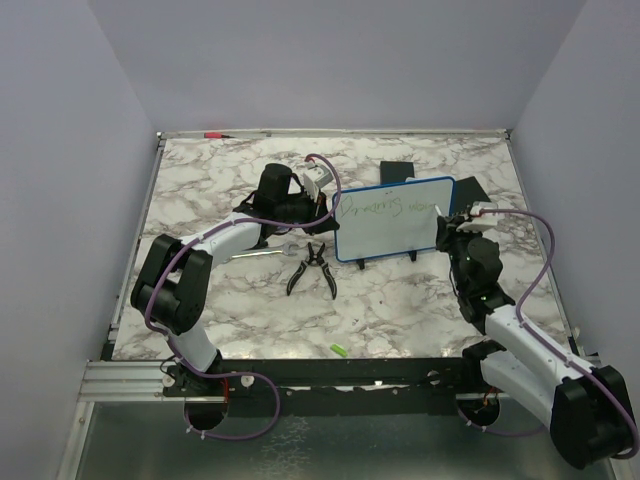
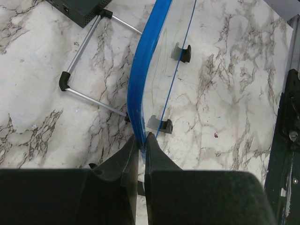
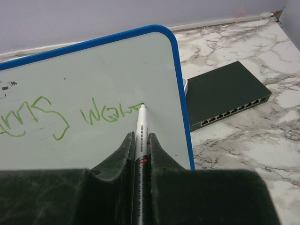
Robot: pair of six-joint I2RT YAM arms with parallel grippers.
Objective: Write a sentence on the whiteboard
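Note:
The whiteboard [image 1: 392,220], white with a blue frame, stands upright mid-table on small black feet. Green handwriting [image 1: 385,208] runs along its upper part; the right wrist view shows the words [image 3: 110,115] up close. My left gripper [image 1: 325,205] is shut on the board's left blue edge [image 2: 140,93]. My right gripper [image 1: 447,225] is shut on a white marker [image 3: 140,126], whose tip touches the board at the end of the last green word. The board's face [image 3: 93,93] fills much of the right wrist view.
Black-handled pliers [image 1: 312,268] lie in front of the board. A black network switch [image 3: 225,96] lies behind the board's right side, another black box [image 1: 397,171] behind it. A small green cap [image 1: 338,349] lies near the front edge. A metal wrench [image 2: 89,61] lies left of the board.

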